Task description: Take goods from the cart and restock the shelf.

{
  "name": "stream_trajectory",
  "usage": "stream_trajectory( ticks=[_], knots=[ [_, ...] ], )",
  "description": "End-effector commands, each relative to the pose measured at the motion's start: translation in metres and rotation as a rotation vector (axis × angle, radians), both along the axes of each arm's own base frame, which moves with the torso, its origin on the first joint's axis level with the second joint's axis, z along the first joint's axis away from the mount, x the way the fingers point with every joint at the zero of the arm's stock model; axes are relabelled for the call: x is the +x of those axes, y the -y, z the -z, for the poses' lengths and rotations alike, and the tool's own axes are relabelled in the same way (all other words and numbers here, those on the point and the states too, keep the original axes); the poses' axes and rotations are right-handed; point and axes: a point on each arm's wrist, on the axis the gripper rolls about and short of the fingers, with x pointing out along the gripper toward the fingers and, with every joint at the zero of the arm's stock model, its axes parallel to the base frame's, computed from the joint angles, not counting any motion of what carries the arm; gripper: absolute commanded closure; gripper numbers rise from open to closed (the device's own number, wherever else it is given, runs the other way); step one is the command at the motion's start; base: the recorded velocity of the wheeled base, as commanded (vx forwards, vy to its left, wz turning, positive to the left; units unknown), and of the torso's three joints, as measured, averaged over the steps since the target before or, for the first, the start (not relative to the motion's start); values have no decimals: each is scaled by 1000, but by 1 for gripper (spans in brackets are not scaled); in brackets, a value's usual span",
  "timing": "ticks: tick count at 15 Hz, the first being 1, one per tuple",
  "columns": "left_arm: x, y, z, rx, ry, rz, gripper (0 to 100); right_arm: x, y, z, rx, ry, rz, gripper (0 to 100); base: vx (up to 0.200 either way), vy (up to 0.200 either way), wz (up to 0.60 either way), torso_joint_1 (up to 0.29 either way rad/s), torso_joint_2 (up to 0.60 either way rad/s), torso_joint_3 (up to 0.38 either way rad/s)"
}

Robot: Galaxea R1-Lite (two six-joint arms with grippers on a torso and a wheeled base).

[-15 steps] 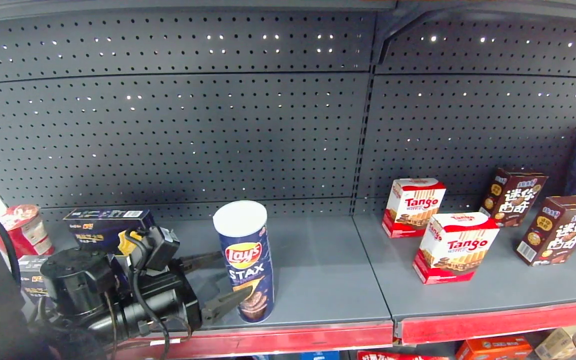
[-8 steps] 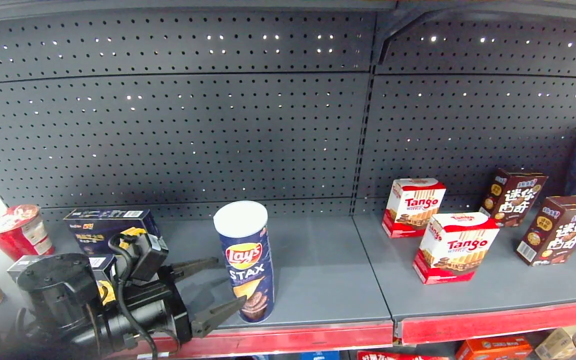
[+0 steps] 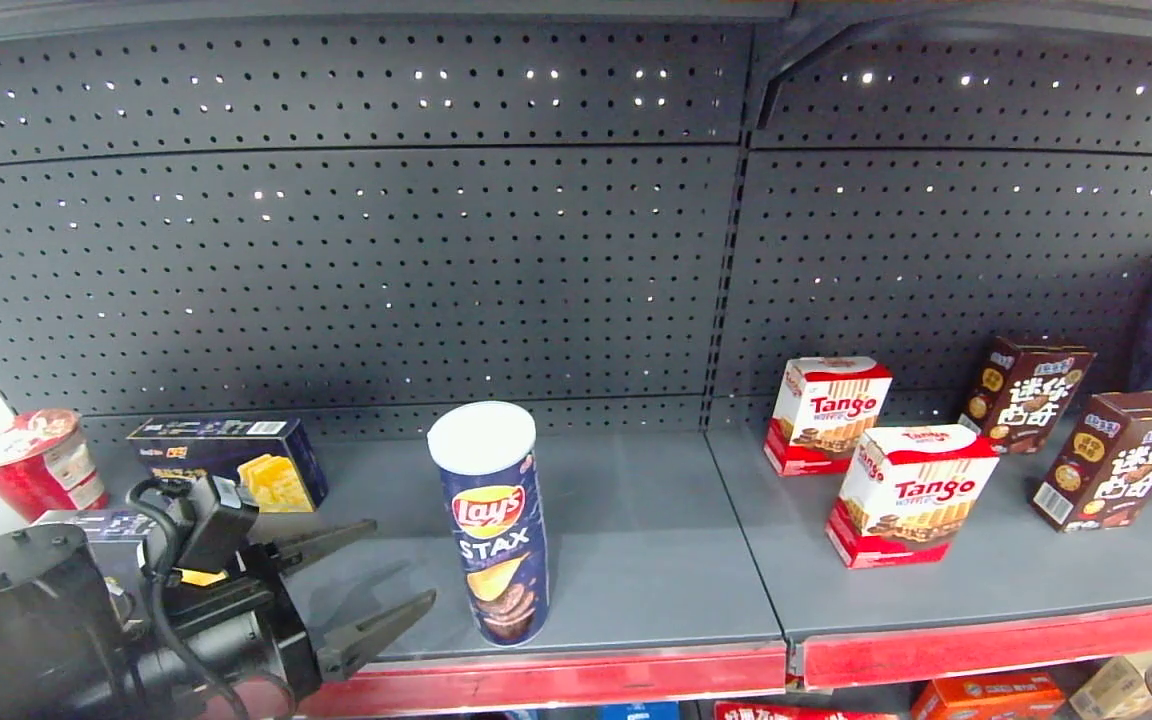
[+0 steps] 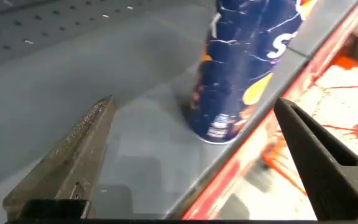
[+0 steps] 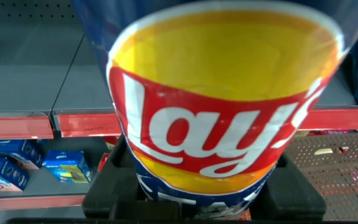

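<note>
Head view, lower left: left gripper [image 3: 401,560] is hanging empty, jaws spread wide, tips just beside the chip can [image 3: 489,520] and not touching it. The can is standing upright at lower centre on the grey shelf [image 3: 636,560], close to the red front lip [image 3: 556,680]. Right wrist view, centre: right gripper [image 5: 197,202] is clasping a second chip can [image 5: 222,93]. Handling judgement: the left arm is best drawing straight back with jaws wide; a clipped can is likely tipping over the lip.
</note>
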Motion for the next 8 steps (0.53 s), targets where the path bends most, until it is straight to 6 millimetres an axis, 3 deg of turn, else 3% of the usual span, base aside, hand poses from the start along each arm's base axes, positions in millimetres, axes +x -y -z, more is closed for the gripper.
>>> stream_trajectory(
  ticks=[1, 8],
  knots=[
    [2, -2, -1, 22, 25, -28, 0, 0, 0, 1, -1, -2, -2, 100, 0, 0, 0, 0, 0, 0],
    [36, 5, 14, 69, 37, -43, 0, 0, 0, 1, 1, 0, -1, 100, 0, 0, 0, 0, 0, 0]
  ],
)
